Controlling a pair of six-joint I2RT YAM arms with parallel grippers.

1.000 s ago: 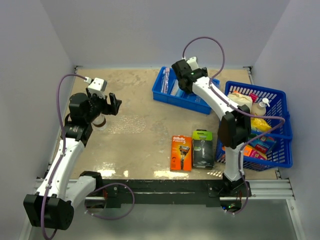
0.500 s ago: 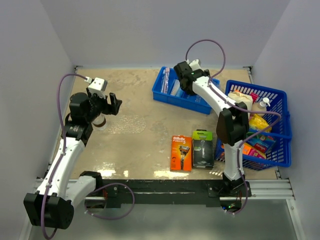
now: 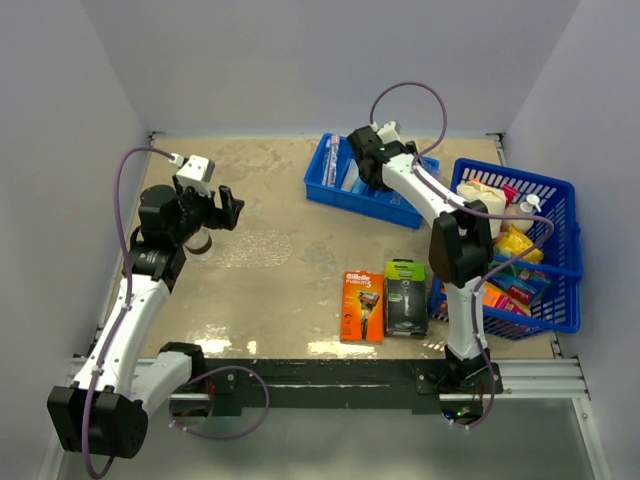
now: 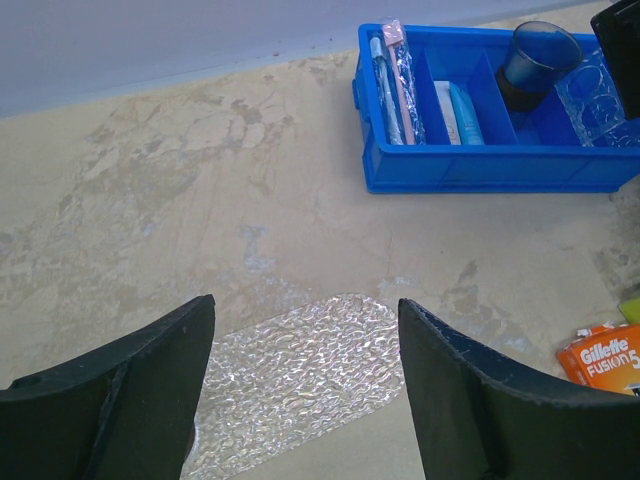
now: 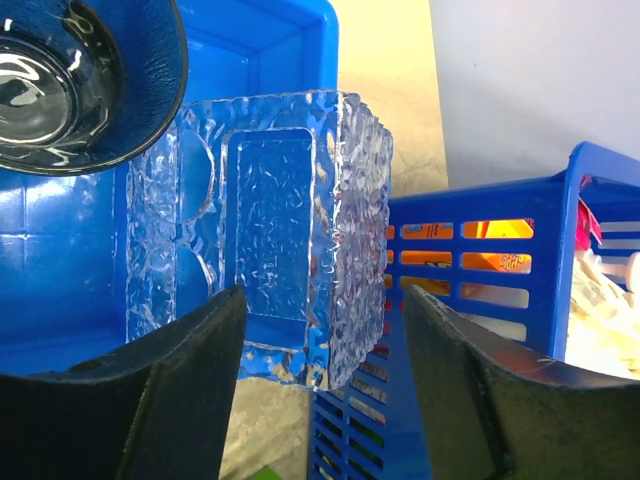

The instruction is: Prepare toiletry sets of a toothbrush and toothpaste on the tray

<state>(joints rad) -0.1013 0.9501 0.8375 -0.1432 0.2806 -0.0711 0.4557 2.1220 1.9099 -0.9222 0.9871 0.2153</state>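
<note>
Our left gripper hangs with its fingers spread wide and nothing between them, over the near end of the tray. The tray is a clear dimpled sheet lying flat on the table, and the left finger hides one of its corners. A small brownish cup shows only partly beside that arm.

Our right gripper is less wide open, one finger on each side of a clear dimpled piece standing on edge in the blue bin. We cannot tell whether the fingers touch it. A dark cup beside it is cut off by the frame.

The toothbrush lies wrapped in the bin's left compartment, and the toothpaste is in the next one. Its print is too small to read.

The table is mottled beige and the walls are pale grey. The blue basket stands at the right.

The orange pack reads "Gillette Fusion5". We cannot read the black-green pack beside it.
</note>
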